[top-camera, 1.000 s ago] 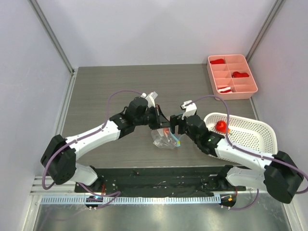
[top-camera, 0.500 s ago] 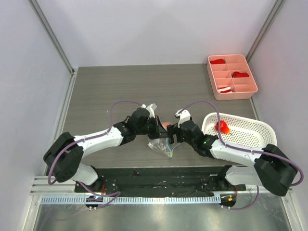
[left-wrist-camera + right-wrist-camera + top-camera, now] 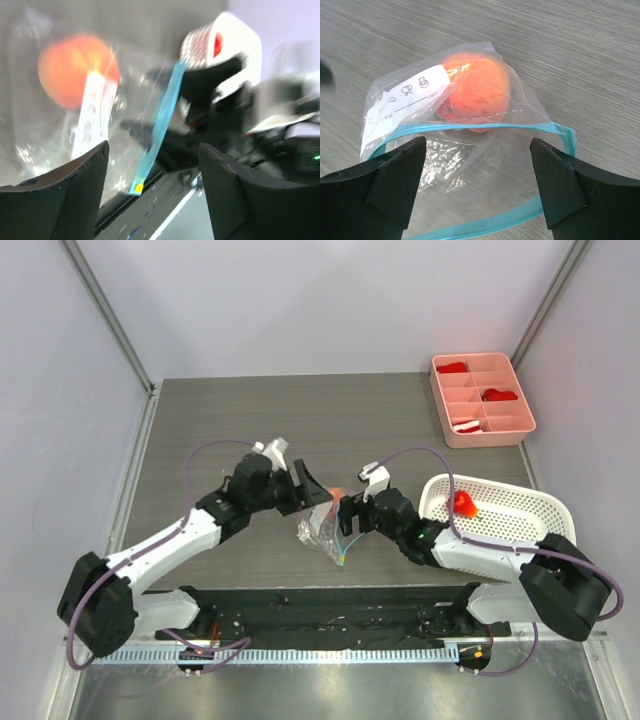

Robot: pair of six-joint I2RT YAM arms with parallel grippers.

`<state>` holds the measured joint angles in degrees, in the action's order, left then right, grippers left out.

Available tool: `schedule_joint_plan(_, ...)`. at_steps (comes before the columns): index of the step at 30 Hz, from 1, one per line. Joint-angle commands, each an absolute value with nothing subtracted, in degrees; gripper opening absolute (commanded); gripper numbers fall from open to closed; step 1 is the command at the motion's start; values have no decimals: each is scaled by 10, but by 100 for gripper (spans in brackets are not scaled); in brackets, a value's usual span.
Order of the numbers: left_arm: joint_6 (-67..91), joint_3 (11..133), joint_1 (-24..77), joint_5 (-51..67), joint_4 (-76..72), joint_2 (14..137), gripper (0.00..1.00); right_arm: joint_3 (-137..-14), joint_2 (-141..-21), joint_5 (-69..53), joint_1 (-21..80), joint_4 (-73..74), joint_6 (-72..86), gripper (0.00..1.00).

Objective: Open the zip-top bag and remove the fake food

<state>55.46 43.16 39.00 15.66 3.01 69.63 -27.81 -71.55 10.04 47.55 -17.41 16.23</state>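
The clear zip-top bag (image 3: 322,536) lies crumpled on the table between the two arms, its teal zip strip (image 3: 470,127) parted into a loop. A round orange fake food fruit (image 3: 476,90) sits inside it, also seen through the plastic in the left wrist view (image 3: 77,67). My right gripper (image 3: 477,185) is open, its fingers standing either side of the bag's mouth without pinching it. My left gripper (image 3: 152,192) is open and empty, just left of the bag and clear of the zip strip (image 3: 162,117). From above, the left gripper (image 3: 312,485) and right gripper (image 3: 347,516) flank the bag.
A white perforated basket (image 3: 520,520) stands at the right with a red toy piece (image 3: 460,503) in it. A pink divided tray (image 3: 510,425) with red bits sits at the back right. The black arm base plate (image 3: 330,605) runs along the near edge.
My left gripper has opened, let go of the bag and drawn back to the left. The bag has dropped and stayed between the grippers. The right gripper has followed it, still open.
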Motion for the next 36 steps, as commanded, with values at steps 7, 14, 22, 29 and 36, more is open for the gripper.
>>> schedule_joint_plan(7, 535, 519, 299, 237, 29, 805, 25, -294, -765, 81, 483, -247, 160, 91)
schedule_joint_plan(14, 533, 538, 299, 235, 11, 910, 16, -294, -781, 74, 483, -265, 159, 88)
schedule_joint_plan(22, 526, 527, 307, 206, 12, 949, 15, -305, -809, 58, 482, -279, 160, 89)
schedule_joint_plan(29, 542, 506, 312, 217, -31, 989, 15, -314, -838, 59, 482, -308, 161, 92)
schedule_joint_plan(36, 546, 499, 313, 234, -56, 997, 14, -327, -859, 83, 482, -301, 150, 92)
